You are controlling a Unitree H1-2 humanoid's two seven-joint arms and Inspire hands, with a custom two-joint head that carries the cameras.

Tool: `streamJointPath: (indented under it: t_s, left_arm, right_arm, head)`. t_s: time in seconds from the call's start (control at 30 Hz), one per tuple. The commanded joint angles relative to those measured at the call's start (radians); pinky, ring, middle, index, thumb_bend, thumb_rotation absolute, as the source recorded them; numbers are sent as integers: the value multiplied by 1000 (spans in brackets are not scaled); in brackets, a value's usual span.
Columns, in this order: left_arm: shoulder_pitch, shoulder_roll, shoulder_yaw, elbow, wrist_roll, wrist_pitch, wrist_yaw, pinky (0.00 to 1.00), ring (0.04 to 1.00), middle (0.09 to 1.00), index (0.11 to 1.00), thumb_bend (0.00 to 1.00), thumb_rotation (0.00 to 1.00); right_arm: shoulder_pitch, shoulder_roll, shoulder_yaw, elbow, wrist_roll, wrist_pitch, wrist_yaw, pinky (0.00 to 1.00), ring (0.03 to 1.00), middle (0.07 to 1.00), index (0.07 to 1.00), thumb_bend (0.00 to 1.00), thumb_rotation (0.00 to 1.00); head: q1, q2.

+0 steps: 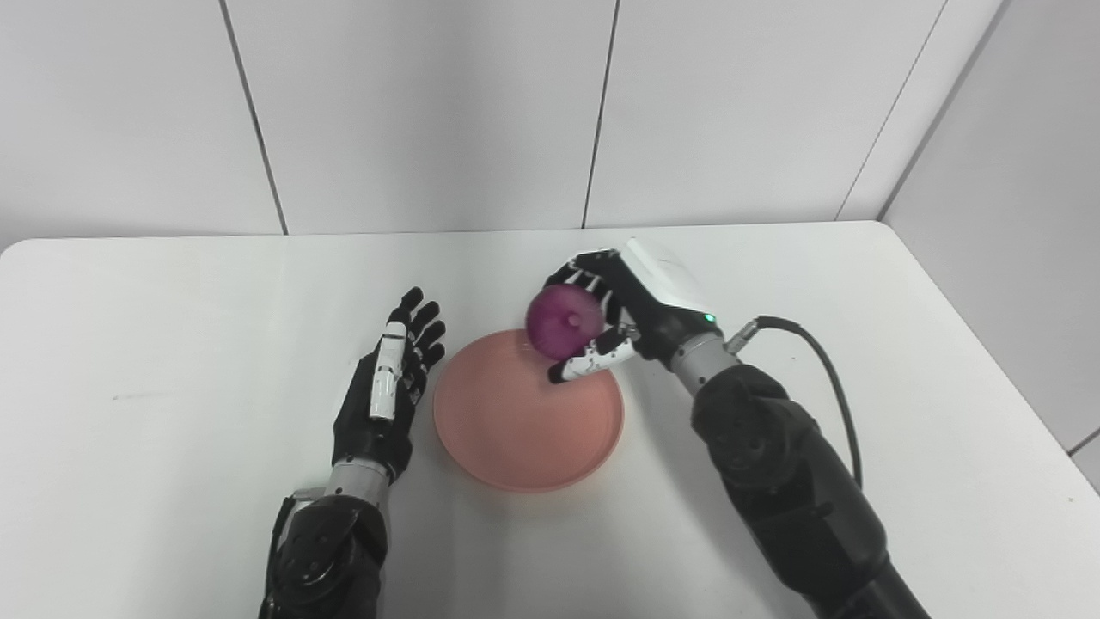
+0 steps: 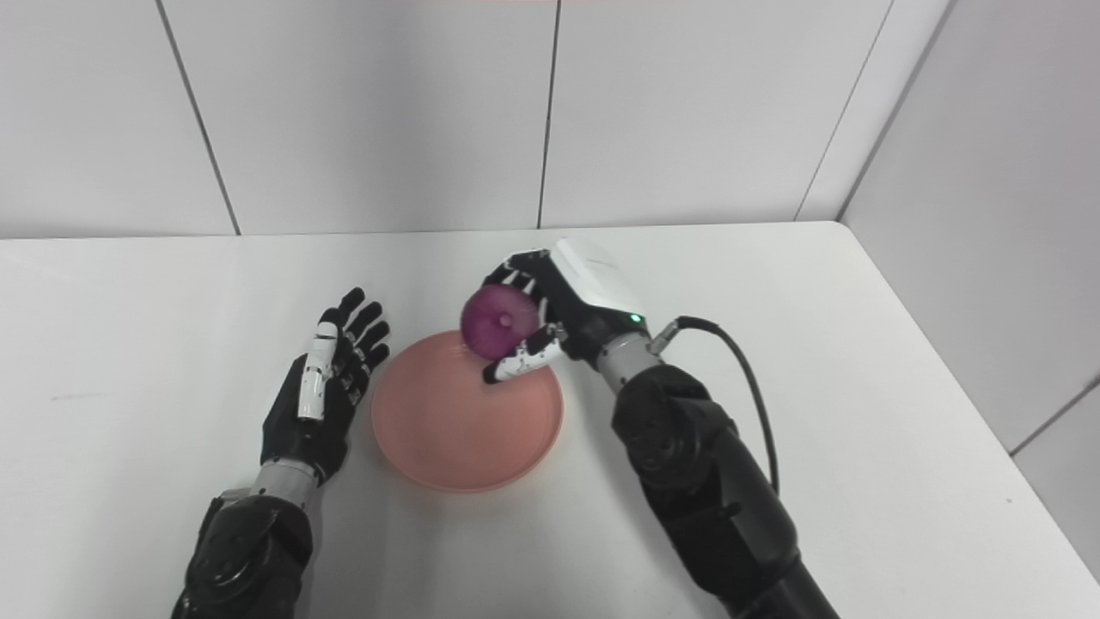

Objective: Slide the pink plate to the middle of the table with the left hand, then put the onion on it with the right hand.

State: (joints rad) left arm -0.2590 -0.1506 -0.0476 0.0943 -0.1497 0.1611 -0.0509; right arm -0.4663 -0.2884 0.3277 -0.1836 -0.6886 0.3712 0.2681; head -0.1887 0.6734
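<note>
The pink plate [image 1: 516,421] lies flat near the middle of the white table [image 1: 172,301]. A purple onion [image 1: 563,321] hangs over the plate's far right rim, held in my right hand [image 1: 614,314], whose fingers wrap it from behind and whose thumb presses it from below. My left hand [image 1: 387,387] rests open on the table just left of the plate, fingers stretched forward and apart, a small gap between it and the rim. In the right eye view the onion [image 2: 498,321] and the plate [image 2: 455,425] show the same layout.
A black cable [image 1: 816,352] loops from my right wrist over the table. The table's right edge [image 1: 988,361] runs close to the grey side wall, and a white panelled wall stands behind the far edge.
</note>
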Motion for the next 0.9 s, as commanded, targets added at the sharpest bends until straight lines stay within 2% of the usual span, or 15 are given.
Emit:
streamJointPath:
  t_s: [0.0, 0.17, 0.27, 0.37, 0.5, 0.87]
  left_arm:
    - [-12, -10, -7, 0, 4, -26, -5, 953, 941, 944, 930, 446, 1000]
    - [-10, -14, -7, -6, 5, -20, 2, 945, 939, 942, 927, 448, 1000]
    - [-10, -13, -8, -9, 6, -19, 2, 944, 942, 944, 929, 447, 1000]
    - [-11, -10, -6, -10, 3, -17, -1, 946, 944, 947, 933, 446, 1000]
    - [-13, -5, -6, -6, 3, -19, -6, 949, 947, 950, 936, 449, 1000]
    - [-18, -1, -3, -11, -2, -9, -8, 951, 948, 951, 938, 445, 1000]
  right_arm:
    - [-37, 9, 1, 2, -13, -44, -25, 381, 462, 538, 488, 520, 143]
    - [-29, 36, 18, 46, -17, -50, -34, 376, 468, 547, 488, 520, 144]
    - [-27, 45, 25, 58, -21, -38, -28, 325, 421, 522, 488, 519, 143]
    - [-26, 53, 28, 72, -17, -27, -25, 319, 419, 521, 489, 519, 143]
    - [-18, 58, 25, 103, -11, -44, -41, 311, 409, 511, 489, 519, 142]
    - [2, 46, 40, 115, -6, -61, -49, 378, 475, 562, 490, 518, 142]
  head:
    - [4, 0]
    - [7, 4]
    - [5, 7]
    - [3, 9]
    - [3, 10]
    - [0, 15]
